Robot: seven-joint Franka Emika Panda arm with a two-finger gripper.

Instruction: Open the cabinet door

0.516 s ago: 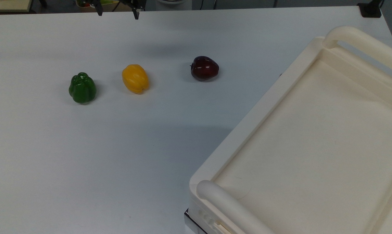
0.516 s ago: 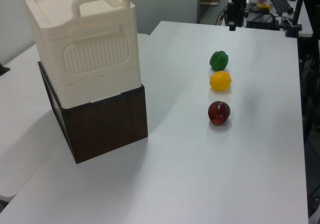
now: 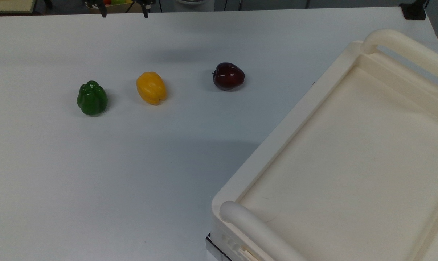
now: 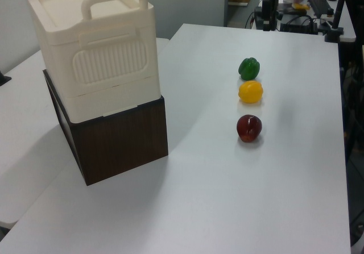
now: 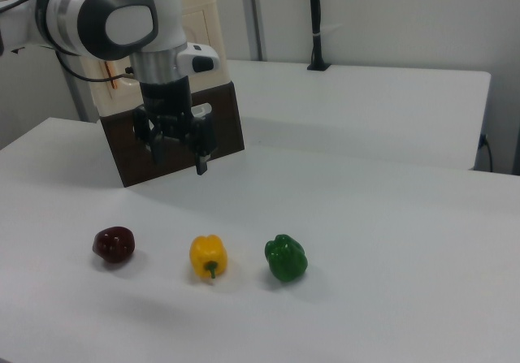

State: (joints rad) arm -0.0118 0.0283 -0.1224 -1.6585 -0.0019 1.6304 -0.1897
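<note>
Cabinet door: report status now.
Gripper open, empty, in the air above the table. Cabinet untouched, gripper well clear of it. Three toy fruits in a row, apple nearest the cabinet.

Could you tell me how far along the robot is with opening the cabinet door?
Nothing looks done yet: in the left view the cabinet has no panel swung out. In hand: the gripper hangs open and empty above the table, well apart from the cabinet. Left: the whole job, meaning the approach to the cabinet, the grasp and the pull.
</note>
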